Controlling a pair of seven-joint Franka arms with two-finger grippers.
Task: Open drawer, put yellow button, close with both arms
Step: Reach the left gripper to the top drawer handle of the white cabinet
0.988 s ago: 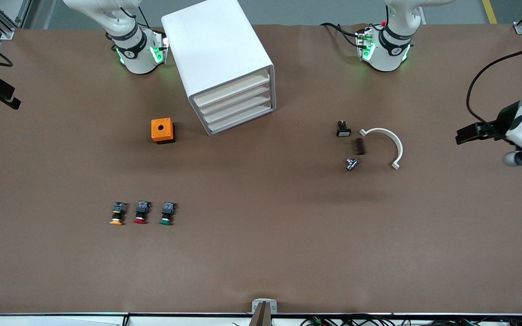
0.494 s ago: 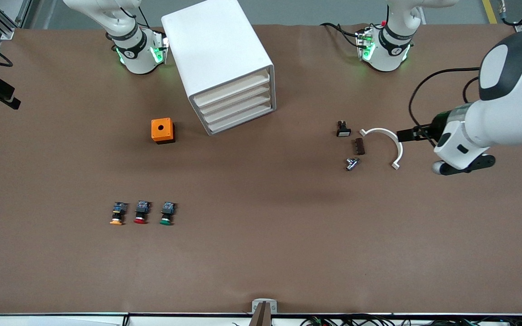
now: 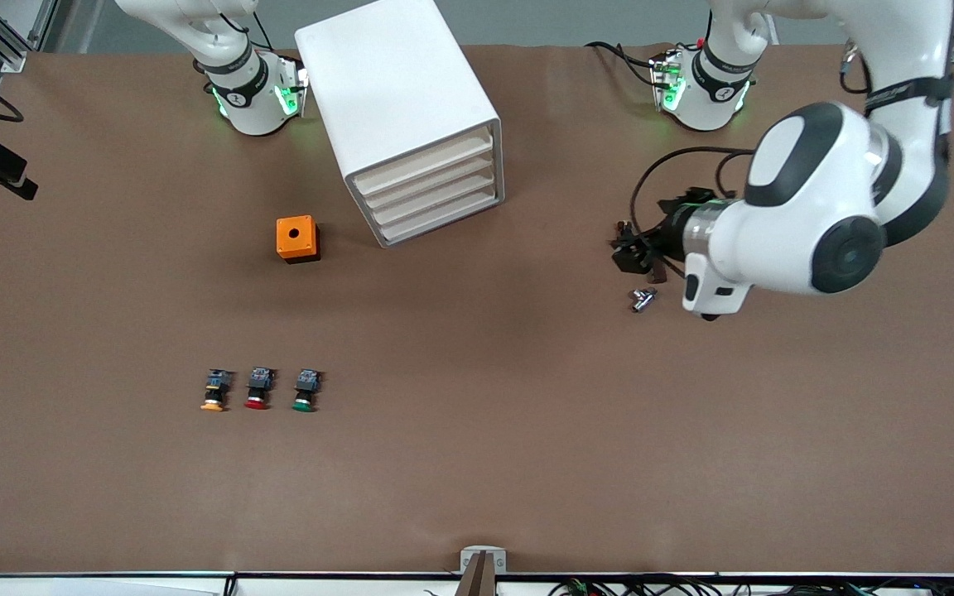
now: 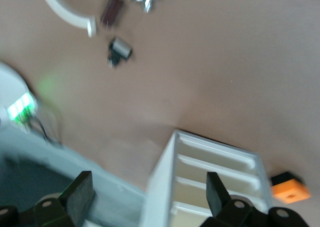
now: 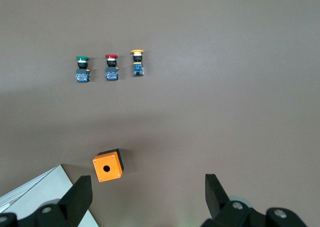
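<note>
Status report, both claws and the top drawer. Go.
Left claw open, empty, over small parts. Right claw open, empty, parked high. Drawer shut; yellow button untouched on table. Drawer front clear.

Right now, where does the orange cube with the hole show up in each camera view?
Front view: the orange cube sits on the table beside the white cabinet, toward the right arm's end, farther from the camera than the three buttons.
Left wrist view: the whole cube shows at the lower right, next to the cabinet's drawer fronts.
Right wrist view: in plain sight, hole facing up.
Shared landmark: the white cabinet.
</note>
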